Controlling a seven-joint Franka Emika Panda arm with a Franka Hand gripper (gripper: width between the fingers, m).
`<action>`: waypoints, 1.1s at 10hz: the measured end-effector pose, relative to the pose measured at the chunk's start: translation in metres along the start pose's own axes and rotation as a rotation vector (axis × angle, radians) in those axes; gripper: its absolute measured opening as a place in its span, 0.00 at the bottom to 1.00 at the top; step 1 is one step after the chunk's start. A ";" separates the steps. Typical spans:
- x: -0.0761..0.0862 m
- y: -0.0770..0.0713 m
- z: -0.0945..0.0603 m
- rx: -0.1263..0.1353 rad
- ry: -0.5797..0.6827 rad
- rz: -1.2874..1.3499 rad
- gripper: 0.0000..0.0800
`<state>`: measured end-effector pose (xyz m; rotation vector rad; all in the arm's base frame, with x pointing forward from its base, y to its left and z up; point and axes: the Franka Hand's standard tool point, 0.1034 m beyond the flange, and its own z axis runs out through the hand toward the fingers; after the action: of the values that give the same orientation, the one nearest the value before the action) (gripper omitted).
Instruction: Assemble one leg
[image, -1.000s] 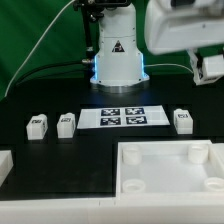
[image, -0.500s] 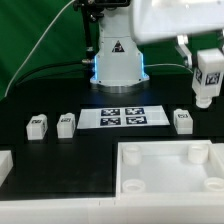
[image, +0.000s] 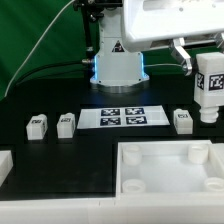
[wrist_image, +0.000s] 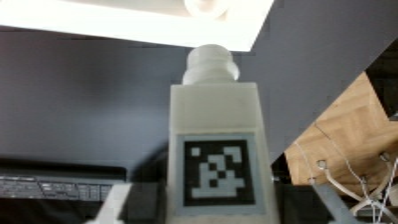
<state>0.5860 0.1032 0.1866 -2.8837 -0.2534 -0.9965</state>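
My gripper (image: 206, 62) hangs high at the exterior view's right, shut on a leg (image: 210, 86), a small white block with a black-and-white tag facing the camera. The leg is held upright in the air, well above the table. In the wrist view the same leg (wrist_image: 217, 130) fills the middle, tag toward the camera, peg end pointing away, between my dark fingers (wrist_image: 146, 200). Three more legs lie on the table: two at the left (image: 37, 125) (image: 66, 123) and one at the right (image: 183, 120), below the held leg.
The marker board (image: 124, 117) lies mid-table before the robot base (image: 118, 60). A large white tray-like piece with corner sockets (image: 132, 182) sits at the front right. Another white part (image: 4, 165) shows at the front left edge.
The gripper body has swung toward the exterior view's left, and the held leg has come down further into view and turned upright. The legs on the table have not moved.
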 end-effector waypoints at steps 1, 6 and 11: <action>-0.003 0.000 0.003 0.001 -0.005 0.001 0.37; 0.002 0.002 0.031 0.006 -0.001 0.007 0.37; -0.026 0.001 0.068 0.014 -0.028 0.012 0.37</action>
<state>0.6073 0.1077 0.1168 -2.8851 -0.2443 -0.9493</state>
